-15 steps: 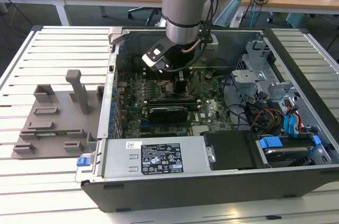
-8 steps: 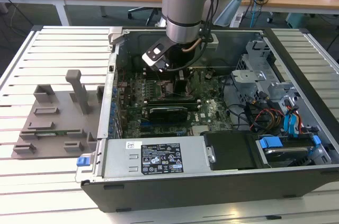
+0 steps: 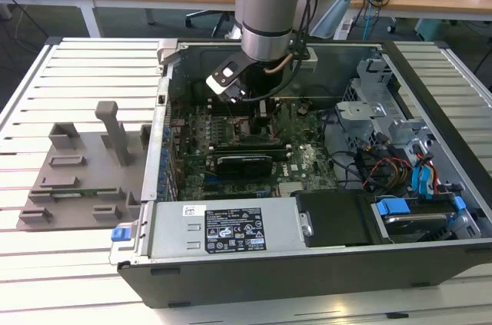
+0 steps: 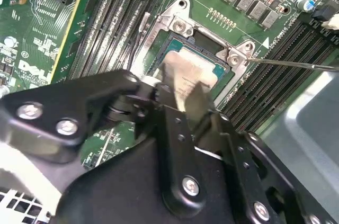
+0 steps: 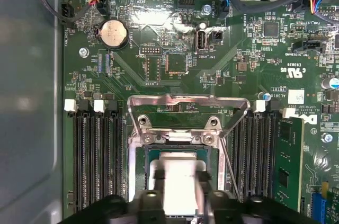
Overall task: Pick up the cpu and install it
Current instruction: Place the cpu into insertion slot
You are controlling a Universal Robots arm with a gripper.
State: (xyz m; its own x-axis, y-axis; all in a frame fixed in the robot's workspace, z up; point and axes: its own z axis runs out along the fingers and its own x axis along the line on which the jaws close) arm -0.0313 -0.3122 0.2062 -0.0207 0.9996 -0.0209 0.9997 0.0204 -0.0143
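Reached with the arm (image 3: 269, 2) down into the computer case (image 3: 307, 283) lying open on a slatted table (image 3: 77, 71) in the exterior view, with the gripper (image 3: 260, 106) low over the green motherboard (image 3: 307, 164), toward the case's far wall. Clamped the cpu (image 4: 185, 73) between the black fingers (image 4: 177, 128) in the second wrist view, pressing on two opposite edges of the silver-grey chip. Held the same cpu (image 5: 177, 179) directly over the socket (image 5: 146, 160) in the first wrist view, framed by the flipped-open metal retention plate (image 5: 188, 105) and flanked on both sides by rows of black memory slots (image 5: 95, 155). Could not tell whether seated in the socket or hovering just above it. Noted a thin metal lever (image 4: 296, 65) sticking out from the socket's corner, a round coin battery (image 5: 113, 32) beyond the retention plate on the board, a long black card (image 3: 246, 162) nearer the case's front, and a grey plastic tray (image 3: 77, 171) with upright posts on the table, beside the case at the exterior view's left.
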